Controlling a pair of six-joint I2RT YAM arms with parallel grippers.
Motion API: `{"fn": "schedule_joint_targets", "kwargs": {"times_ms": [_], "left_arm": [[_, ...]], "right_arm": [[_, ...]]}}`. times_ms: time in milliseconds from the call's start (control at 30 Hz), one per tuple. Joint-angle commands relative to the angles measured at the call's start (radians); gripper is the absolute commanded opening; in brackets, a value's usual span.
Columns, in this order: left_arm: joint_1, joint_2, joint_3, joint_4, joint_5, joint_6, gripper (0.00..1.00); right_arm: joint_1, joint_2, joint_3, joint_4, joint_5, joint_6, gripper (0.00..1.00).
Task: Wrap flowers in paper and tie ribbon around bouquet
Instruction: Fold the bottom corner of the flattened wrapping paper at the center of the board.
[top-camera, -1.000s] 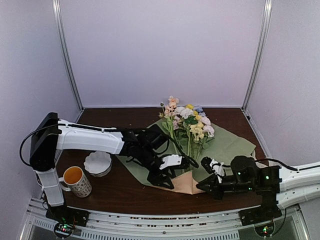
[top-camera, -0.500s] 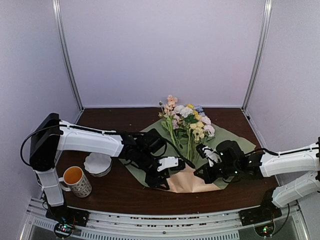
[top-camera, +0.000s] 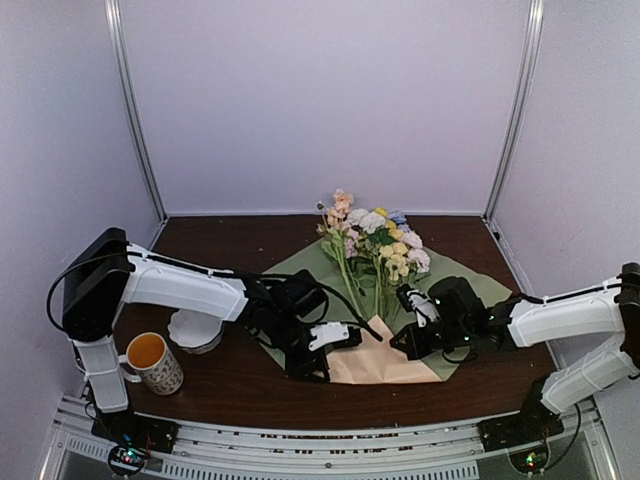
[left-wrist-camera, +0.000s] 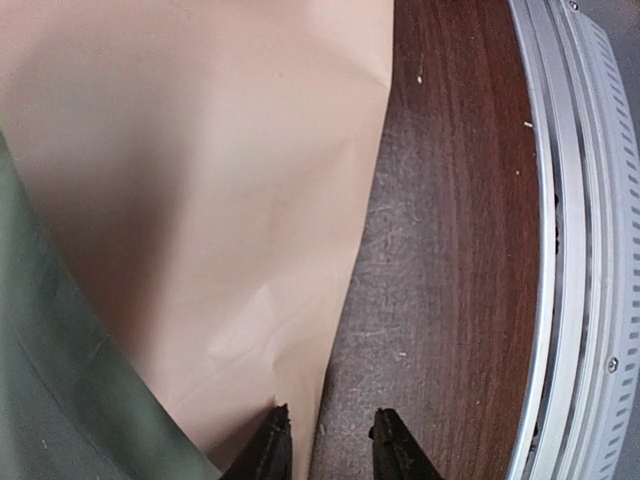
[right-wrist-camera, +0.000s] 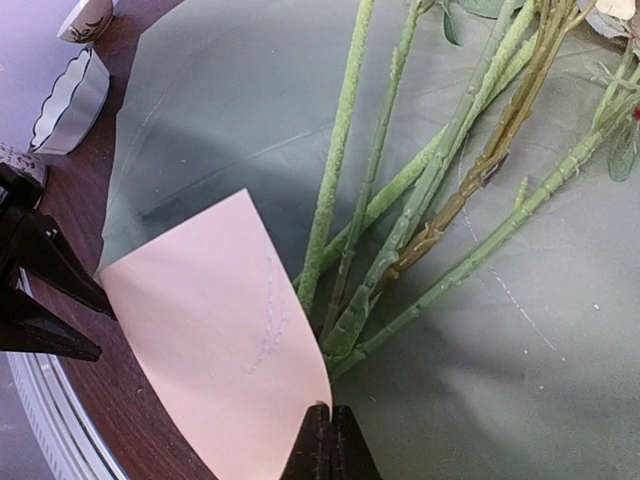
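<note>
Jaws of the left gripper (left-wrist-camera: 335, 445) stand a little apart, low over the tabletop (left-wrist-camera: 450, 250). The peach edge of the paper (left-wrist-camera: 200, 200) runs down between their tips, with bare wood showing in the gap. Jaws of the right gripper (right-wrist-camera: 328, 440) are pressed together on the side edge of the folded-over peach flap, just beside the stem ends of the flowers (right-wrist-camera: 400, 220), which lie on the green side. Both arms reach inward and low, facing each other across the flap.

A robot test booth: plain white walls (top-camera: 320, 100), metal poles (top-camera: 137, 120), brown wooden surface (top-camera: 240, 388), metal rail (top-camera: 300, 438).
</note>
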Motion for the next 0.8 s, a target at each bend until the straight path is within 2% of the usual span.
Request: {"fn": "schedule_joint_targets", "kwargs": {"times_ms": [0, 167, 267, 333, 400, 467, 600, 767], "left_arm": [[0.008, 0.031, -0.013, 0.019, 0.022, -0.059, 0.32], [0.008, 0.03, -0.032, -0.02, -0.04, -0.076, 0.32], [0.009, -0.005, -0.012, -0.073, -0.063, -0.093, 0.31], [0.009, -0.06, 0.007, -0.096, -0.063, -0.104, 0.38], [0.01, -0.103, -0.001, -0.079, -0.062, -0.114, 0.54], [0.01, -0.089, -0.009, -0.07, -0.061, -0.117, 0.58], [0.011, -0.006, 0.002, -0.095, -0.086, -0.13, 0.58], [0.011, 0.022, 0.003, -0.055, -0.093, -0.141, 0.55]], "right_arm": [[-0.016, 0.022, 0.029, 0.051, 0.019, 0.029, 0.0], [-0.029, 0.05, 0.011, 0.096, 0.019, 0.052, 0.0], [-0.028, 0.087, 0.013, 0.116, -0.031, 0.06, 0.0], [-0.029, 0.104, 0.021, 0.097, -0.047, 0.067, 0.0], [-0.028, 0.101, 0.019, 0.098, -0.046, 0.072, 0.0], [-0.028, 0.088, 0.02, 0.104, -0.045, 0.077, 0.0], [-0.028, 0.068, 0.021, 0.097, -0.034, 0.077, 0.0], [-0.027, 0.06, 0.02, 0.106, -0.028, 0.096, 0.0]]}}
